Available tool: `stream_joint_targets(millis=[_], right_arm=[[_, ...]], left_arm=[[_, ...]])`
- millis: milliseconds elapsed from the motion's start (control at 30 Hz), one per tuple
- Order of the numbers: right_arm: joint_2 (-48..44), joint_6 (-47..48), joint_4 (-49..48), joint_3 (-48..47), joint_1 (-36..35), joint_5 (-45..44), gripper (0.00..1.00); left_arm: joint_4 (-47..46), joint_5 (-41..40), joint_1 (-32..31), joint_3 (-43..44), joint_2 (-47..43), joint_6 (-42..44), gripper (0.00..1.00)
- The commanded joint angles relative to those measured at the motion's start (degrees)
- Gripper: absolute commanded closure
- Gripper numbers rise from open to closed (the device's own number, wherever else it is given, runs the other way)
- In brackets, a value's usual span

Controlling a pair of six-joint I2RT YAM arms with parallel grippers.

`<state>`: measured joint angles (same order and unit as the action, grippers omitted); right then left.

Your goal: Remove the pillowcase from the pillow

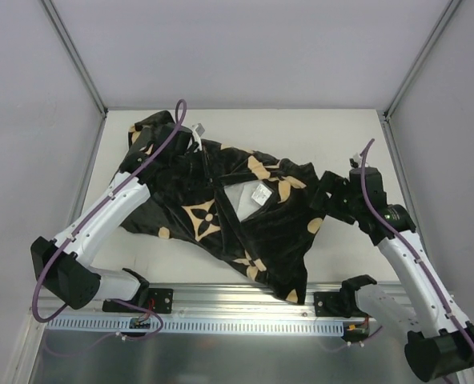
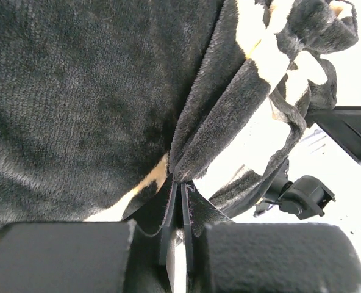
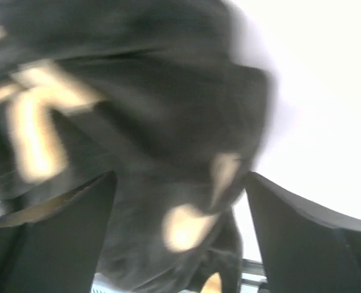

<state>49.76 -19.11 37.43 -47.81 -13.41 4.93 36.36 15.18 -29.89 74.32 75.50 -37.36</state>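
White table point(image 1: 333, 132), bounded at its near edge by an aluminium rail point(image 1: 245, 294) and a perforated strip point(image 1: 245, 326). Below these lies a reflective metal sheet point(image 1: 221, 360). Two grey frame posts, left point(image 1: 73, 52) and right point(image 1: 423, 56), rise from the far corners against a pale grey backdrop point(image 1: 245, 48).

Black velvety pillowcase point(image 1: 253, 232) printed with tan four-petal flowers and diamond stars — a patch of white pillow point(image 1: 241, 198) shows; pale cream table point(image 1: 341, 136), purple cables point(image 1: 179, 116).

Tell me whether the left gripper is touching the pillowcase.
Touching. The left wrist view shows the left gripper shut on a pinched fold of the pillowcase, with no gap between them.
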Motion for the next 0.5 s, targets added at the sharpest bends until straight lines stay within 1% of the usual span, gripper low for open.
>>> stream_joint_targets(millis=[0,33,67,100,133,167,233,267,300,333,367,400,433,467], right_arm=[[-1.2,-2.1,0.0,-8.7,-8.3,-10.6,0.05],[-0.6,-2.8,-0.2,-9.6,-10.5,-13.8,0.04],[1.1,-3.1,-0.6,-10.5,-15.3,-15.5,0.04],[2.3,-3.3,-1.0,-11.4,-17.9,-17.3,0.04],[3.8,-3.6,-1.2,-13.3,-22.1,-20.5,0.03],[7.5,-3.7,-1.4,-14.3,-23.8,-21.0,0.03],[11.9,-3.9,-2.5,-17.7,-27.7,-20.7,0.03],[16.1,-3.7,-3.4,-18.8,-28.9,-20.4,0.03],[18.2,-3.3,-4.1,-19.7,-29.8,-19.9,0.03],[20.3,-2.4,-4.5,-21.3,-30.5,-17.3,0.03],[22.4,-2.1,-4.6,-21.9,-30.5,-16.0,0.06],[25.4,-1.6,-4.0,-22.3,-30.4,-15.7,0.17],[26.4,-1.3,-3.0,-22.7,-29.7,-17.1,0.25],[26.7,-1.0,-2.0,-21.4,-28.7,-17.6,0.49]], left_arm=[[-2.0,0.7,0.6,-0.4,-0.7,-1.4,1.00],[-2.1,0.6,0.6,-0.6,-0.6,-1.7,1.00],[-2.3,0.8,0.6,-0.8,-0.6,-1.8,1.00],[-2.6,1.0,0.6,-1.0,-0.4,-2.1,1.00],[-2.8,1.2,0.5,-1.3,-0.4,-2.4,1.00],[-3.2,1.2,0.5,-1.4,-0.4,-2.6,1.00],[-3.5,1.3,0.5,-1.5,-0.3,-3.0,1.00],[-3.7,1.2,0.4,-1.5,-0.2,-3.1,1.00],[-3.8,1.0,0.4,-1.4,-0.1,-3.4,1.00],[-4.0,0.9,0.4,-1.1,0.0,-3.6,1.00],[-4.0,0.1,0.4,-1.0,0.0,-3.9,1.00],[-4.1,-0.5,0.5,-1.1,-0.2,-4.6,1.00],[-4.1,-1.1,0.4,-1.2,-0.4,-4.6,1.00],[-4.1,-1.6,0.5,-1.4,-1.1,-4.7,1.00]])
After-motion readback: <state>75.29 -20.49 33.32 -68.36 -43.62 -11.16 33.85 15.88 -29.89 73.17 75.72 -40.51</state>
